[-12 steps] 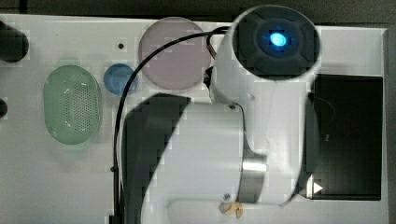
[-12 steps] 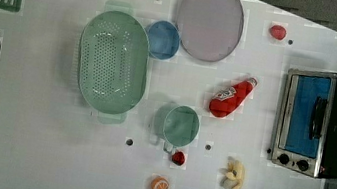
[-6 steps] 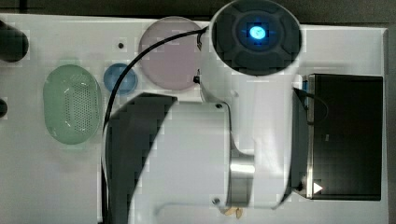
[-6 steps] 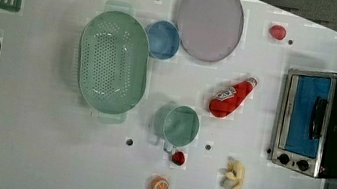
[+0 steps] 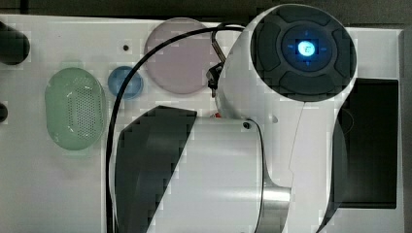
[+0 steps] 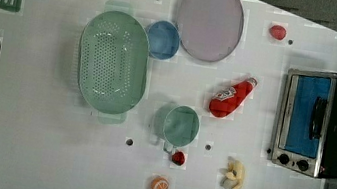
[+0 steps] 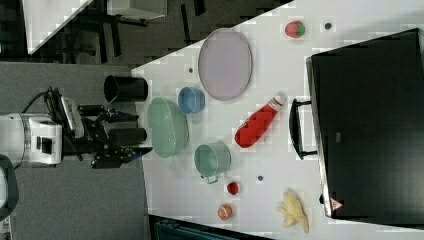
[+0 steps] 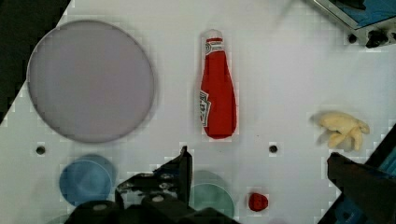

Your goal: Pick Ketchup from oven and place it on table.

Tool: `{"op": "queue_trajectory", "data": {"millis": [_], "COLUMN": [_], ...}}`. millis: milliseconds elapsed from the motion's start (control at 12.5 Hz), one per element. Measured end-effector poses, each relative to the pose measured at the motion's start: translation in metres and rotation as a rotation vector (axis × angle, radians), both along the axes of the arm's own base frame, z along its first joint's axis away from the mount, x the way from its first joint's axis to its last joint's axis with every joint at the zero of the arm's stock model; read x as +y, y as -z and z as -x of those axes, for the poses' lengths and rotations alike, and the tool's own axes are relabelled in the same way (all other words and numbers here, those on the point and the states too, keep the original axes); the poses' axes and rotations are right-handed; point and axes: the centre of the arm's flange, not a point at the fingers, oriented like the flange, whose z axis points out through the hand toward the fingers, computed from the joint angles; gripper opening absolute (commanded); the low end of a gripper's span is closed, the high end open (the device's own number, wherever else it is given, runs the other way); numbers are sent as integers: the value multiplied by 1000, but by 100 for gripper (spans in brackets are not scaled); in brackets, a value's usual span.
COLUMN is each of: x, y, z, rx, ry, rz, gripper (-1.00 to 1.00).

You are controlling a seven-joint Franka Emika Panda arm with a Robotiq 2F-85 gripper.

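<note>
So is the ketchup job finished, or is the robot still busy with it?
It looks finished. The ketchup bottle lies on its side on the white table, between the pink plate and the oven, whose door is shut. The tool is open, holds nothing, and sits high above the table. Nothing seems left to do.

Bare table (image 6: 253, 122) btwn Ketchup (image 6: 230, 97) & oven (image 6: 316, 123)
</note>
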Motion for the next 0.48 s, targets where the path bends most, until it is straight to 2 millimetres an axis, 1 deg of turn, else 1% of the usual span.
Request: {"op": "queue_trajectory", "data": {"millis": [160, 320, 480], "x": [0, 0, 9], "y": [4, 12, 14], "z": [1, 0, -2], "rx": [19, 38, 25], "ry": [-2, -5, -25], "rz": [11, 23, 34], "gripper": [100, 100, 100]}}
